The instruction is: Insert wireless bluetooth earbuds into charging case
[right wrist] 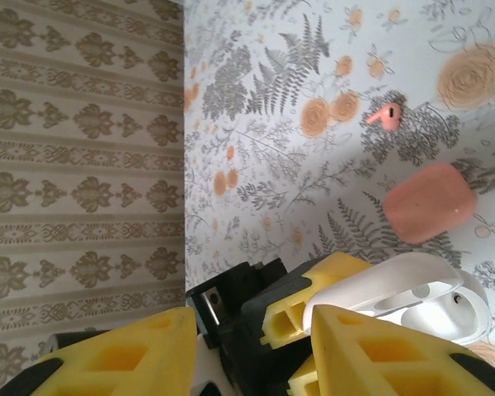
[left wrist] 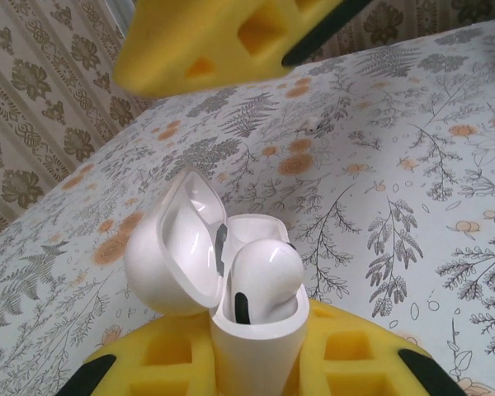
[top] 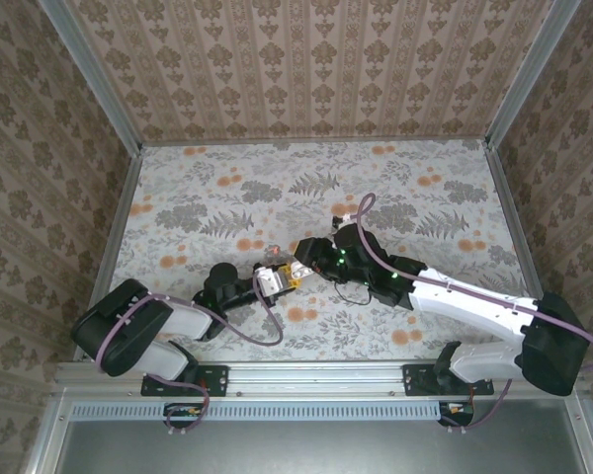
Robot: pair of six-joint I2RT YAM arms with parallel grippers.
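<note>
Left claw (left wrist: 256, 367), bottom centre, is gripping the open white charging case (left wrist: 190, 247) upright, one earbud (left wrist: 268, 276) seated; right claw (right wrist: 256, 322) is hovering open, empty; glossy shell, probably light and slippery, so grip its lower body.

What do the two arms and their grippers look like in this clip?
The left arm and right arm have white link shells, black joints and a lilac cable looping along each. Small green lights dot the right arm's black wrist section. The left gripper and right gripper carry yellow foam-like fingers with square cut-outs and black edges.
</note>
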